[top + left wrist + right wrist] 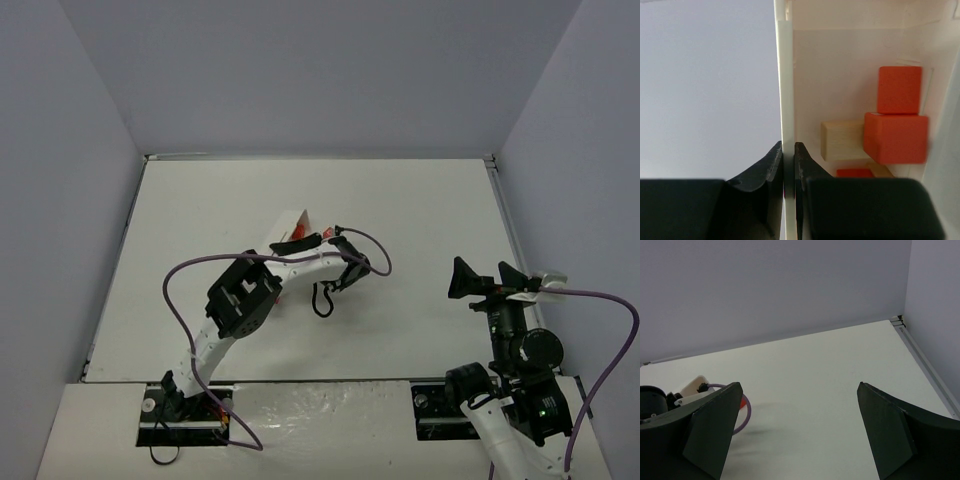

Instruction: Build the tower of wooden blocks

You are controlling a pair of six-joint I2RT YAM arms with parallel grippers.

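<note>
The build had not yet begun, by the look of it: the blocks (pixel 896 137) lay loose in the tray (pixel 785 75), none stacked as a tower. The left jaws were pressed together on the tray's thin side wall, pinching it between their tips. This was likely the step of handling the tray, either to tip the blocks out or to steady it.

The next move would call for a firm hold on that slim wall, which could slip, and a slow tilt so the cubes did not scatter over the desk (pixel 420 220).

The red cubes and a tan block (pixel 842 140) sat inside the tray, just past the pinched wall and apart from the left jaws.

The right arm (pixel 510 330) waited at the near right, its jaws spread wide and empty, well apart from the blocks.
</note>
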